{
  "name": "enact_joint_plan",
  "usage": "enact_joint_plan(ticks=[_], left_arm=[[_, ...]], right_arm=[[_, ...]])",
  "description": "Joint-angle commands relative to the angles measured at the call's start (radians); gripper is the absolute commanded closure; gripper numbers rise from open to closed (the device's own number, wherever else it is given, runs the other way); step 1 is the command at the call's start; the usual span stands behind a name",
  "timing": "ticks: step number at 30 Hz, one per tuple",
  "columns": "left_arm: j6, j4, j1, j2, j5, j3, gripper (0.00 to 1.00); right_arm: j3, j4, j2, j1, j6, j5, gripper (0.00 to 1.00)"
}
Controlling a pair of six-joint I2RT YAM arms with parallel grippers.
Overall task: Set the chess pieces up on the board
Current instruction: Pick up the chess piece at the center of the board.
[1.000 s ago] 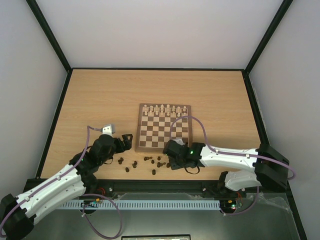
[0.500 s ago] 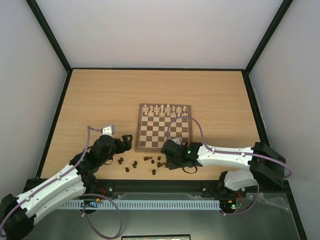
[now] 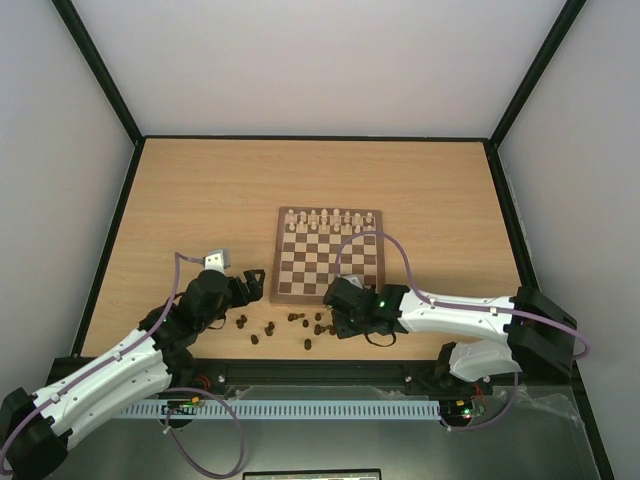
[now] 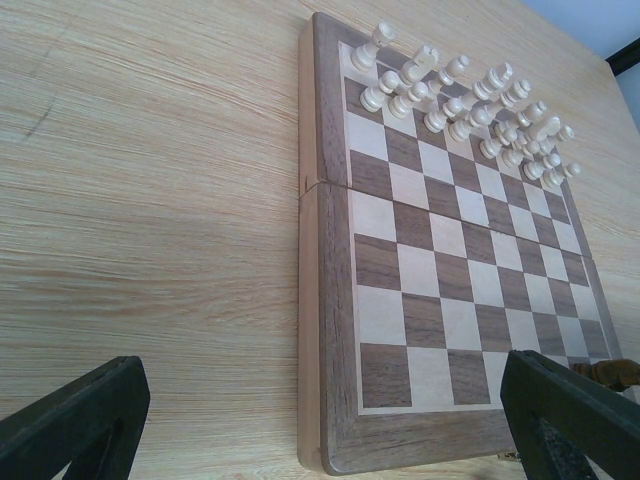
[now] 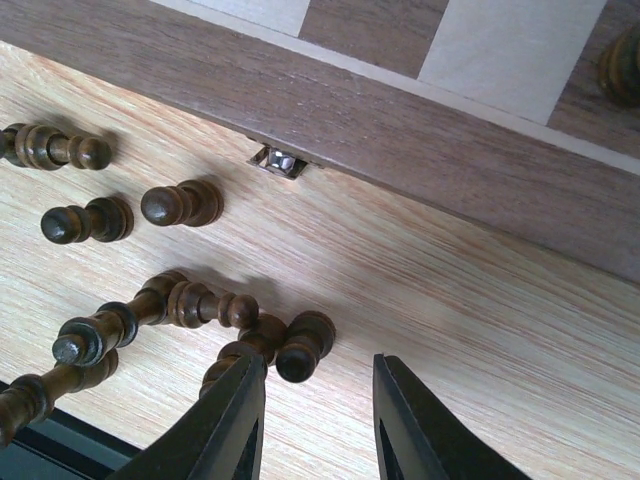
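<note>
Several chess pieces [image 5: 182, 203] lie toppled just beside the empty, part-open right gripper [image 5: 320, 370].

No legible txt or labels anywhere.

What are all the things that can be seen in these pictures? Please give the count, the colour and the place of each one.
table: one, light wood, under everything.
board: one, brown and tan squares with a brown border, middle of the table.
pale pieces: two rows, cream, upright on the board's far side; exact count hard to tell.
chess pieces: roughly ten or more, dark brown, lying scattered on the table along the board's near edge.
clasp: one, silver metal, on the board's near rim.
left gripper: one, black, open and empty, by the board's near left corner.
right gripper: one, black, open and empty, over the scattered dark pieces.
</note>
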Motion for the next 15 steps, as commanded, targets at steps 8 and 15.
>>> enact_joint_plan(ticks=[8, 15], left_arm=[[-0.010, 0.006, -0.003, -0.004, -0.001, -0.016, 0.01], [-0.010, 0.011, -0.003, -0.001, -0.001, -0.017, 0.01]], right_arm=[[-0.010, -0.012, 0.027, -0.004, -0.025, -0.028, 0.70], [-0.012, 0.002, 0.053, -0.004, -0.029, -0.026, 0.70]])
